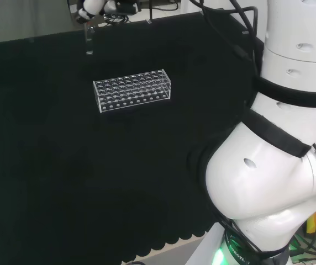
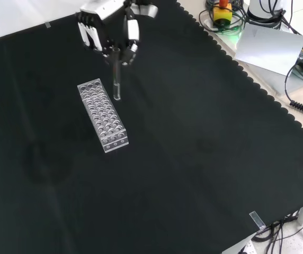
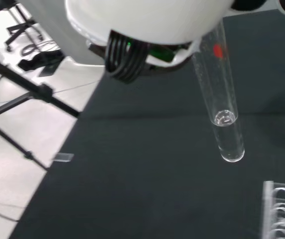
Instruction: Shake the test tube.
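We see the black and white robot hand [image 2: 112, 29] up near the far edge of the black cloth [image 2: 194, 148] that covers the bench. Its fingers [image 2: 132, 38] are curled round the top of a thin clear glass test tube [image 2: 117, 76], so the hand is gripping the tube. The tube hangs straight down from the fingers, and its round bottom end is in the air above the cloth.

In the wrist view we see the test tube [image 3: 222, 114] close up. It has a little clear liquid in its bottom part, and a small red mark near the top, just under the hand [image 3: 147, 20].

A clear plastic rack [image 2: 103, 115] with many round holes lies on the cloth just below the hand in the front view. The bottom of the tube is just beside the end of the rack that is nearest the hand. The tube is not in any hole.

In the head view the hand [image 1: 94, 8] is at the top, the tube [image 1: 89, 41] hangs under it, and the rack [image 1: 132, 90] sits nearer to us than the hand.
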Action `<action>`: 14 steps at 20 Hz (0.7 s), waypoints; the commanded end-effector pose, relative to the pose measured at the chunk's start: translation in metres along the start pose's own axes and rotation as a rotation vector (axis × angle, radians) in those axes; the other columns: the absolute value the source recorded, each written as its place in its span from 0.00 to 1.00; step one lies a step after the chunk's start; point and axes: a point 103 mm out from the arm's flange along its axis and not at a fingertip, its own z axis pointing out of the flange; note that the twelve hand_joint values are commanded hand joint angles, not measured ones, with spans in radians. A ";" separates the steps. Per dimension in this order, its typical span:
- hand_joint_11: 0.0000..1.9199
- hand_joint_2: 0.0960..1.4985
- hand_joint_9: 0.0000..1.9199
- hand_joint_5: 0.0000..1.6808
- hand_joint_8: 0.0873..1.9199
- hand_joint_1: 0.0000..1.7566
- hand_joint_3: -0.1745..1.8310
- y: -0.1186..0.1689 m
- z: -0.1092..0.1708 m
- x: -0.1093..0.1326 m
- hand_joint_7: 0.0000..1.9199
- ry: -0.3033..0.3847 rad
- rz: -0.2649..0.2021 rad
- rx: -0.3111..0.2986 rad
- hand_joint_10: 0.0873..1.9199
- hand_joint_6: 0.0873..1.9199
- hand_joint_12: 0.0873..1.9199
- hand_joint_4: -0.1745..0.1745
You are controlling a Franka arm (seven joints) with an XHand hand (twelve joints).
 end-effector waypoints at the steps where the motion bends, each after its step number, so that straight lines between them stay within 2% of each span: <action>1: 0.69 0.35 0.93 0.88 0.12 0.70 0.43 -0.002 0.005 0.009 0.97 0.016 -0.006 0.005 0.08 0.11 0.44 0.00; 4: 0.69 0.35 0.93 0.88 0.11 0.70 0.43 -0.010 0.005 -0.010 0.97 -0.004 0.031 0.004 0.08 0.11 0.44 0.00; 6: 0.69 0.35 0.93 0.88 0.11 0.70 0.43 -0.016 0.003 -0.031 0.97 -0.023 0.075 0.001 0.08 0.11 0.44 0.00; 14: 0.69 0.35 0.93 0.88 0.11 0.70 0.43 -0.061 -0.015 -0.149 0.97 -0.110 0.333 -0.029 0.08 0.11 0.44 0.00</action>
